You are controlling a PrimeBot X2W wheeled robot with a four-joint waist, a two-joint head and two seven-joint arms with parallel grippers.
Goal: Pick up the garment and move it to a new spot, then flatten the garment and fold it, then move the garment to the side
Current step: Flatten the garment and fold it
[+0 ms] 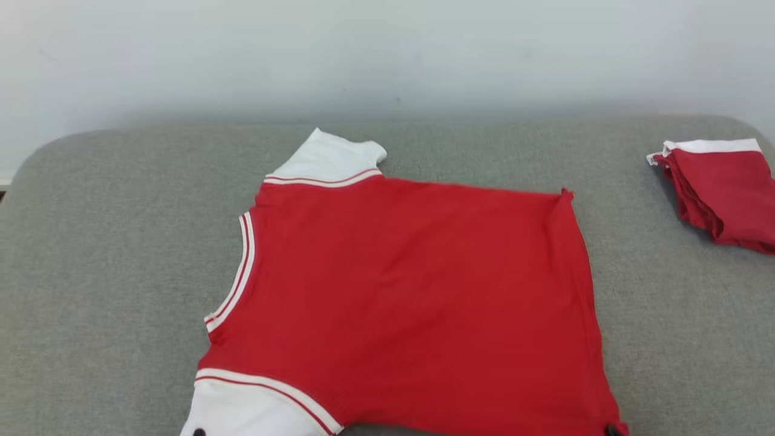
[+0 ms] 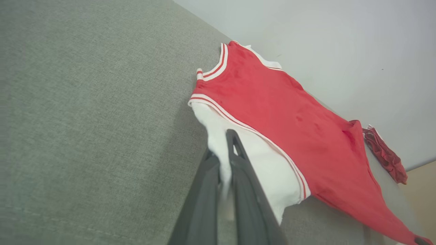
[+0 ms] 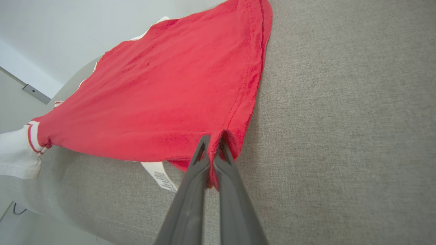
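Note:
The garment (image 1: 412, 290) is a red shirt with white sleeves and red-white trim, spread flat on the grey cushion (image 1: 109, 272). Its collar faces left and its hem faces right. My left gripper (image 2: 223, 144) is shut on the near white sleeve (image 2: 265, 166); its dark tip (image 1: 198, 432) peeks in at the bottom edge of the head view. My right gripper (image 3: 213, 144) is shut on the near corner of the red hem (image 3: 235, 143), and its tip (image 1: 613, 430) shows at the shirt's lower right corner. A white care label (image 3: 160, 177) hangs under the hem.
A second red garment with a white band (image 1: 720, 194) lies folded at the cushion's far right. A pale wall (image 1: 387, 54) rises behind the cushion. Bare grey cushion lies to the left and right of the shirt.

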